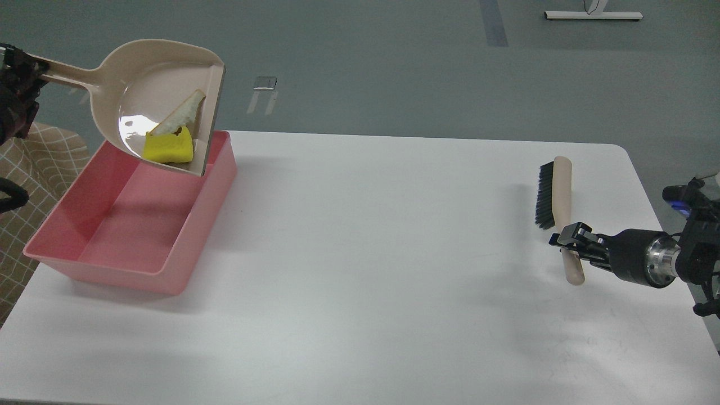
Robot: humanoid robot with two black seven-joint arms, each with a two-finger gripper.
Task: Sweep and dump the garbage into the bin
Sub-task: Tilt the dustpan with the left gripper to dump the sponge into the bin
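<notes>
My left gripper (19,64), at the far left edge and partly cut off, is shut on the long handle of the beige dustpan (152,79). The pan is tilted, mouth down and to the right, and hangs over the far right corner of the pink bin (185,247). In the pan lie the yellow sponge (167,151) and, above it, the white bread wedge (183,112), both against the pan's lip. My right gripper (568,241) is shut on the beige handle of the black-bristled brush (554,194), low over the table's right side.
The white table (365,270) carries the bin at its left end. A checked cloth (34,163) lies left of the bin, off the table. A white stand's foot (593,16) is on the grey floor far back right.
</notes>
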